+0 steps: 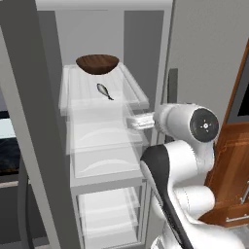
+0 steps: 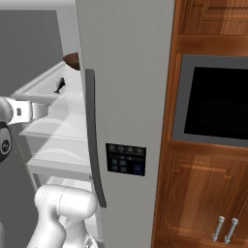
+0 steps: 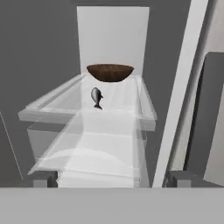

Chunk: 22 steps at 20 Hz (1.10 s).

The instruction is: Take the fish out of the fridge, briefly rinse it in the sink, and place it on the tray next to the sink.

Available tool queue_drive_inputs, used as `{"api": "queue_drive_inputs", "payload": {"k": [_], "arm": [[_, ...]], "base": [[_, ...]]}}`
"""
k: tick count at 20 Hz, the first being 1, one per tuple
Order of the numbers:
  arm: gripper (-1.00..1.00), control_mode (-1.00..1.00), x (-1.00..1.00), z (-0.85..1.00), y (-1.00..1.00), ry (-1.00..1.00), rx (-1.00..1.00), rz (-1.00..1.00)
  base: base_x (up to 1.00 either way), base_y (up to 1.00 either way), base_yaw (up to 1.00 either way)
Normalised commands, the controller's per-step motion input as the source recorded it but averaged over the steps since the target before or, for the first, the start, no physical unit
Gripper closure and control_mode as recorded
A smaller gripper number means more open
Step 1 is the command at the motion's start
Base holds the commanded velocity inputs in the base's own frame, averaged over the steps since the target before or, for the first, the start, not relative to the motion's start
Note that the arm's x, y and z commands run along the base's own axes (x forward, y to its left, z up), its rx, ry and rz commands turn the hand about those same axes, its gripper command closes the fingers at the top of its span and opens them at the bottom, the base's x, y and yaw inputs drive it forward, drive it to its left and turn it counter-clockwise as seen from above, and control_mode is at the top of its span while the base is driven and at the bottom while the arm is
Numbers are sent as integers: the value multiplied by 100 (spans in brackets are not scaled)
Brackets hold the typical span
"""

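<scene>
Fish on the upper fridge shelf, hand short of it.

In the hand view the fish lies upper centre on a clear glassy shelf of the open fridge, just in front of the wooden bowl. The hand sits at the bottom edge, well apart from the fish, its fingertips spread wide, holding and touching nothing.

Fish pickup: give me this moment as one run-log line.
phase: approach | fridge: open | fish: on shelf, before bowl | gripper: open, empty, short of fish
</scene>
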Motion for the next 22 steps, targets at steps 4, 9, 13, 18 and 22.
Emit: {"api": "queue_drive_inputs", "payload": {"k": [4,9,13,18,22], "arm": [[-100,-100,32,89,77,-17,5,0],[-100,-100,60,23,38,-2,23,0],[-100,-100,20,-1,-4,9,5,1],[-100,-100,58,-2,-26,43,14,2],[-100,-100,7,0,0,11,0,0]], "base": [[0,0,0],[0,0,0],[0,0,0],[0,0,0],[0,0,0]]}}
